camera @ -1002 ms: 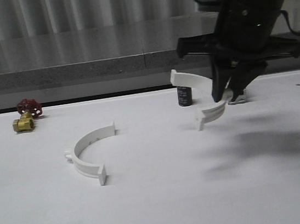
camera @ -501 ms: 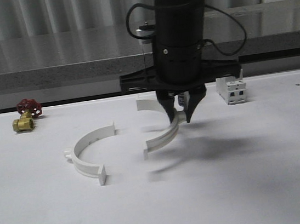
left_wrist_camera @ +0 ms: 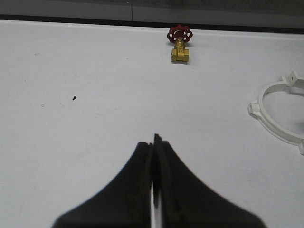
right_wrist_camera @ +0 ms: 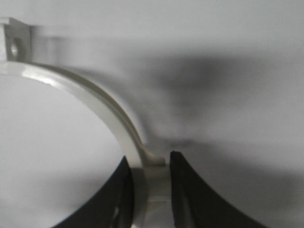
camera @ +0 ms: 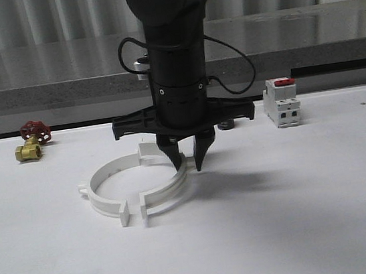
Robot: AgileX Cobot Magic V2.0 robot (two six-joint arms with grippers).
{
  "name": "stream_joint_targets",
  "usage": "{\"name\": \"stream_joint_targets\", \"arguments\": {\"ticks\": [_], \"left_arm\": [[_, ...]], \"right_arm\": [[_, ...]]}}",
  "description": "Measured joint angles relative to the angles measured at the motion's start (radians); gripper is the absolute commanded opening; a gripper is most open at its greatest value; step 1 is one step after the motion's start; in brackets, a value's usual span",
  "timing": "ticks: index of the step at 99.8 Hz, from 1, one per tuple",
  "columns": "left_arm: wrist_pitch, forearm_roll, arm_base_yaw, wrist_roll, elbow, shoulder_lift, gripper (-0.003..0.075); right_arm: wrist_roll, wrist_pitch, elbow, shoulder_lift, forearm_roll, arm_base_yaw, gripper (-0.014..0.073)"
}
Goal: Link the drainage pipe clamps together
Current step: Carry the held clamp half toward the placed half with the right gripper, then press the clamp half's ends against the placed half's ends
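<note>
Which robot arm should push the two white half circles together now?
The right one, most likely. The right gripper already holds one half-ring, with its ends almost facing the other half-ring on the table. The left gripper is shut on nothing and sits off to the side.

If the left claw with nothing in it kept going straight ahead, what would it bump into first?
Probably nothing close: the left gripper, jaws shut, points across bare table. The brass valve sits just off to one side of that line, so depth permitting it might graze it.
</note>
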Motion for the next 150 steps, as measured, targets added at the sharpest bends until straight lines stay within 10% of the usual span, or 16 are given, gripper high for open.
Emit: {"name": "stream_joint_targets", "arguments": {"ticks": [150], "left_arm": [[0.000, 0.000, 0.000, 0.000, 0.000, 0.000, -0.0020]], "right_arm": [[0.080, -0.046, -0.012, 0.046, 0.052, 0.000, 0.0157]]}}
